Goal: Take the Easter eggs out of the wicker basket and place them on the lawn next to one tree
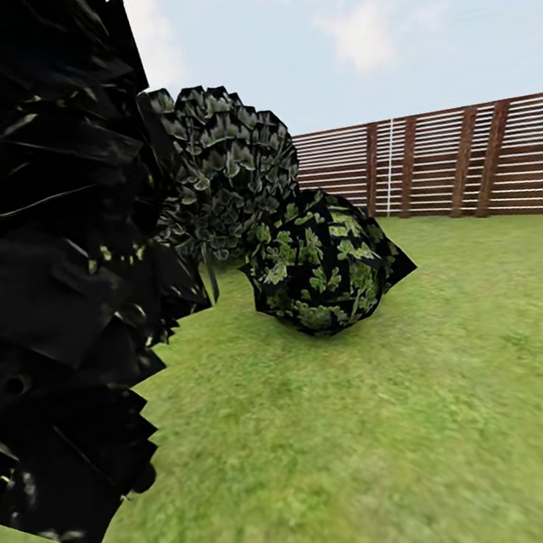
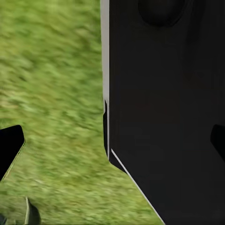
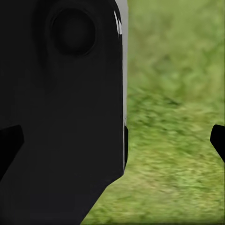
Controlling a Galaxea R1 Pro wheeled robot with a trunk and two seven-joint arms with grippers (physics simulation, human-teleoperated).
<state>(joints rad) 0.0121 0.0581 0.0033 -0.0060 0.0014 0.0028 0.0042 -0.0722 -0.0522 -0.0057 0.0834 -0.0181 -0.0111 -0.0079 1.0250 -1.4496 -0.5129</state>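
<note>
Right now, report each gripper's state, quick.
Left gripper: open, nothing between its fingertips, grass beyond.
Right gripper: open, holding nothing, grass beyond.

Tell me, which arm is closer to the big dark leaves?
Left, probably. The leaves loom on the robot's left; the left gripper and right gripper both hang beside its body over grass.

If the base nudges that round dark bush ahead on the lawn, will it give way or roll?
The round bush probably won't roll: it sits squat on the lawn, seemingly rooted. Its surface is flat, jagged leaf patches, so it looks stiff rather than springy and would likely block the base. Its weight cannot be judged.
</note>
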